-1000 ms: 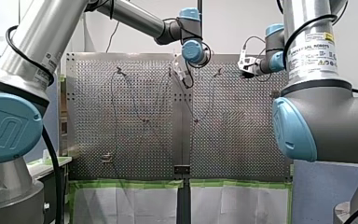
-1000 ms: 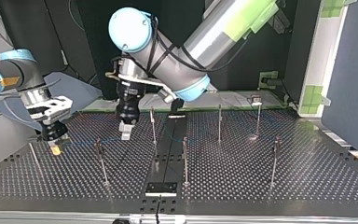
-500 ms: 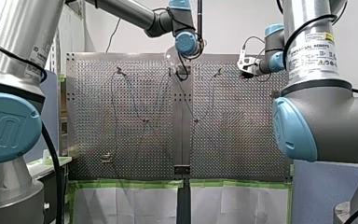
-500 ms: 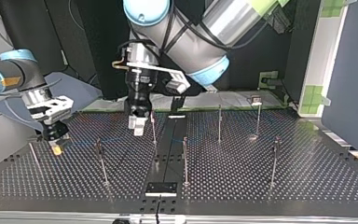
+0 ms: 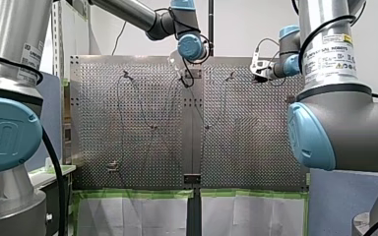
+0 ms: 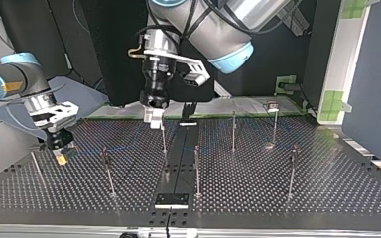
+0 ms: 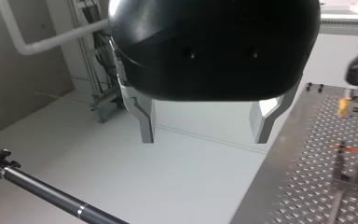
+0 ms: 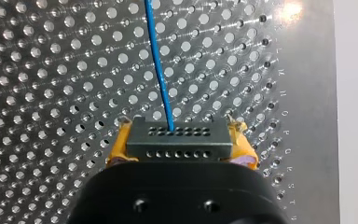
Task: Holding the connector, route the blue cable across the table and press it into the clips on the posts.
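Two yellow pads (image 8: 119, 144) of my right gripper (image 8: 179, 140) are clamped on the grey connector (image 8: 177, 144), low over the perforated table (image 8: 42, 70). The blue cable (image 8: 161, 79) leaves the connector's face and runs straight ahead of that gripper across the table. My left gripper (image 7: 205, 126) hangs raised above the table, fingers spread wide, well apart from the cable.
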